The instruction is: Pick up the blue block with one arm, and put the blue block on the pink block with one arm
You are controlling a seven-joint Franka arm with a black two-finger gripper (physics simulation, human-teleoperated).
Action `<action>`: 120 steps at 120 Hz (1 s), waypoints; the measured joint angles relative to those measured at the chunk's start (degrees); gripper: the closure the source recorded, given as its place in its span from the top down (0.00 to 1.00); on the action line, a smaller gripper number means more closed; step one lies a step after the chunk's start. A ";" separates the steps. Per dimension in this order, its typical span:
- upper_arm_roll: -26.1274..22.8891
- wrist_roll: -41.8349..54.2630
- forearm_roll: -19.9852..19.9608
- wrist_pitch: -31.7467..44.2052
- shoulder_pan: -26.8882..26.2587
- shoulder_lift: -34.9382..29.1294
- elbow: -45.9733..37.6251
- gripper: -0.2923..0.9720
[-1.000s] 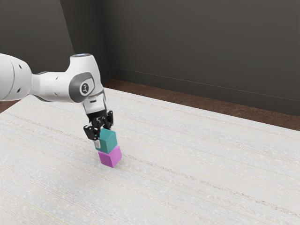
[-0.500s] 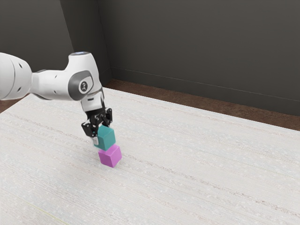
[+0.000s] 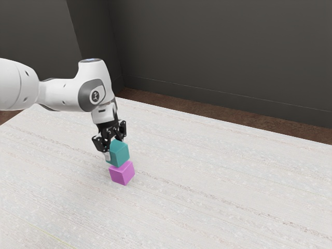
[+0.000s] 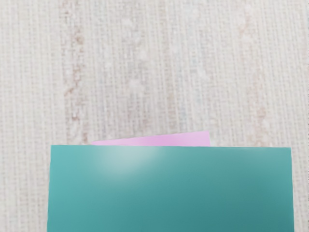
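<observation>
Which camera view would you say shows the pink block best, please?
The exterior view: the pink block shows almost whole on the table, beneath the blue block. The wrist view gives just a thin strip of the pink block past the blue block's edge.

Blue block [image 4: 171, 188] smooth, slight sheen; pink block [image 3: 122, 173] matt; table [image 3: 233, 187] grainy.

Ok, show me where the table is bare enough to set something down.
Bare: the wide stretch of table from the pink block to the exterior view's right, and the near strip before it. Crowded: at the pink block, where the pincer holds the blue block over it.
</observation>
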 joint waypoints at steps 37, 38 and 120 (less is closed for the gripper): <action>-0.16 0.60 0.09 -0.60 -0.05 0.05 -0.12 0.62; -0.16 0.61 0.10 -0.62 -0.04 0.05 -0.12 0.63; -0.64 -6.65 7.20 -16.23 -3.68 -20.54 4.66 0.76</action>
